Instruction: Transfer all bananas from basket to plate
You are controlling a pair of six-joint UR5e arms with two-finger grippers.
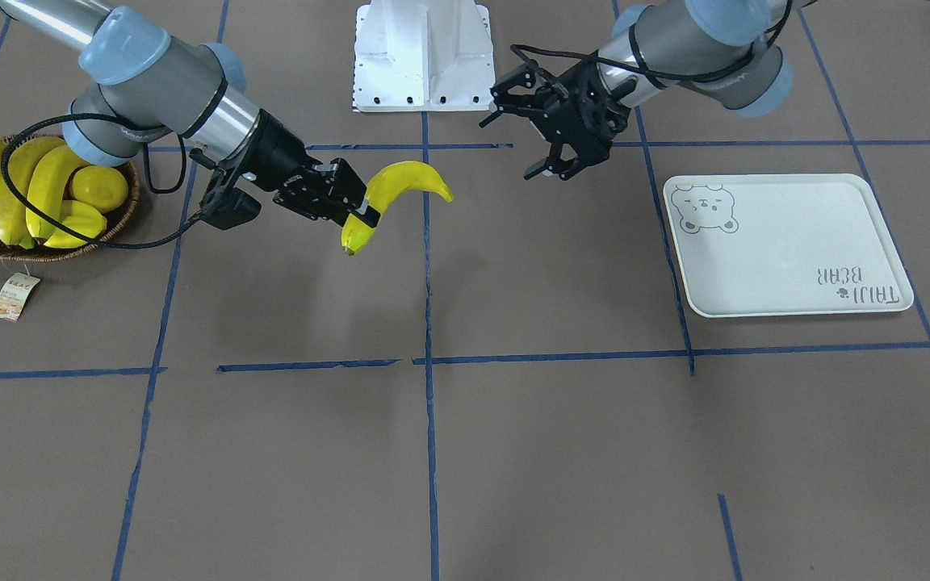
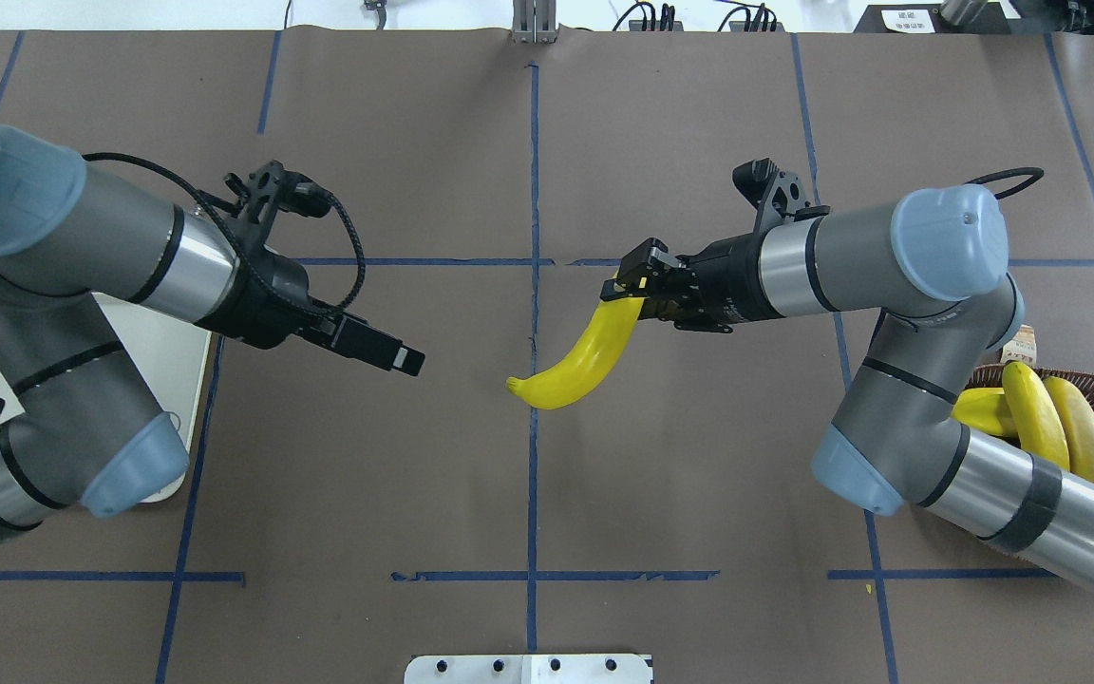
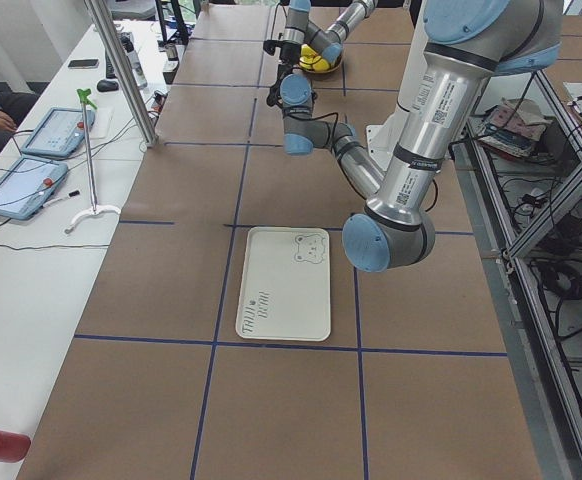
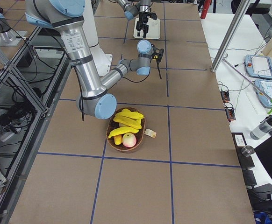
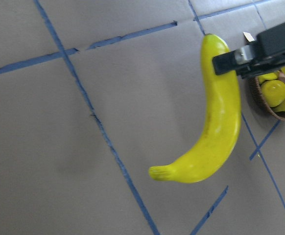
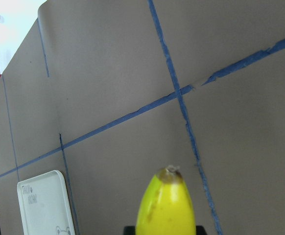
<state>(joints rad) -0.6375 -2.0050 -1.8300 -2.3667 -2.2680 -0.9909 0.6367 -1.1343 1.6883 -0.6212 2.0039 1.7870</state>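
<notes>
right gripper point(image 1: 362, 216) clamped on a banana point(image 1: 400, 181) near one end, held over mid-table, left gripper point(image 1: 511, 147) jaws apart nearby, plate point(image 1: 788, 242) lettered "TAIJI BEAR", other bananas point(image 1: 45, 186) in basket point(image 1: 45, 252)

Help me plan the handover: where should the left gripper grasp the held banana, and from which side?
Probably the free curved middle of the banana, coming from the side of the open left gripper, jaws across its width. The right gripper clamps one end, leaving that span bare.
</notes>
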